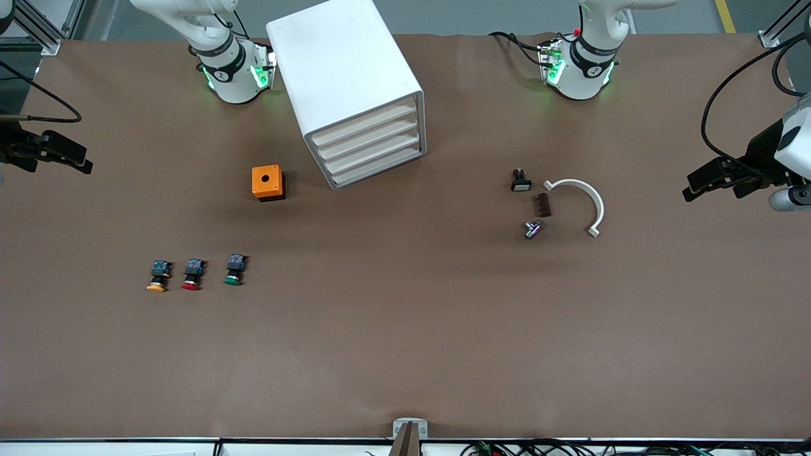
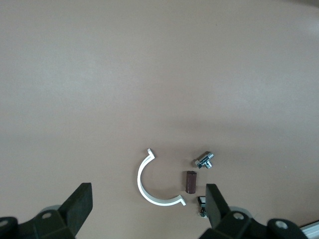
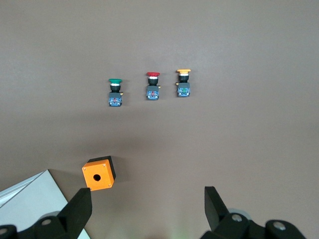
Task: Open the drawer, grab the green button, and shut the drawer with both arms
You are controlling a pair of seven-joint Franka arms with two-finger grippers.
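**Initially Idle: Both End Effectors Open, Drawers Shut**

Left end effector (image 2: pixel 145 206) hung with fingers spread, empty, above the desk (image 1: pixel 405 354) near a white curved clamp (image 1: pixel 586 202), a brown block (image 1: pixel 543 204) and a small metal fitting (image 1: pixel 532 229). Right end effector (image 3: pixel 148 209) was likewise spread and empty, off to the side of the orange box (image 1: pixel 268 182). Green button (image 1: pixel 234 270) lay on the desk beside the red button (image 1: pixel 192 275) and yellow button (image 1: pixel 158 277). Lower drawer (image 1: pixel 377 166) sat closed in the white cabinet (image 1: pixel 342 69).

The white four-drawer cabinet (image 1: pixel 355 88) stands between the arm bases, the green-capped push button (image 1: pixel 234 270) nearer the camera, beside the red-capped button (image 1: pixel 192 275).
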